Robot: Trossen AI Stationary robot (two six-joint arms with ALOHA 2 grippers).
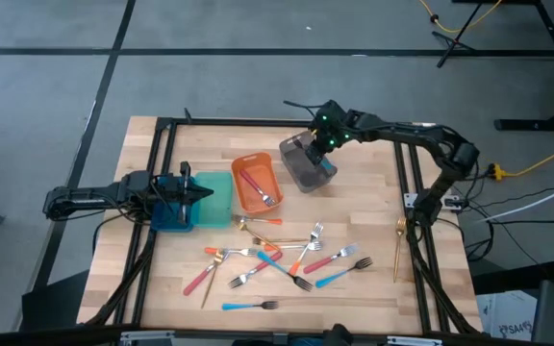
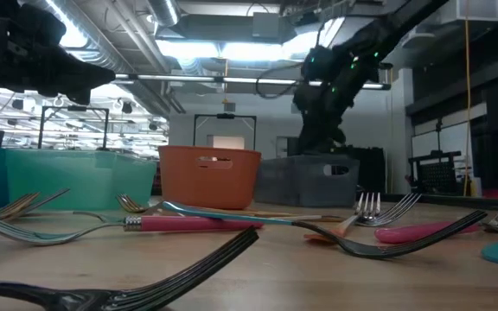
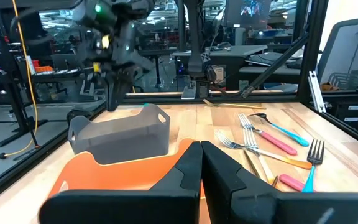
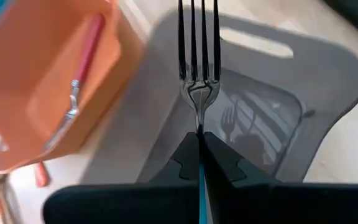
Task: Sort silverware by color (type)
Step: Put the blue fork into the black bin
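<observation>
Two grippers were closed: the right gripper (image 4: 201,140) clamped a blue-handled fork (image 4: 199,68) above the grey bin (image 4: 328,81) at upper centre; the left gripper (image 1: 198,192), empty, waited over the teal bin (image 1: 221,197); remaining silverware (image 1: 287,258) lay lower centre.

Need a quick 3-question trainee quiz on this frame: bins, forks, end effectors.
1. Multiple choice: The right end effector is shut on a blue-handled fork above which bin? A) teal bin B) orange bin C) grey bin
2. True or false: The orange bin already holds a red-handled utensil.
3. Fill in: The left end effector, shut and holding nothing, waits over the ____ bin.

Key: 1 C, the grey bin. 2 true. 3 teal, the teal bin.
</observation>
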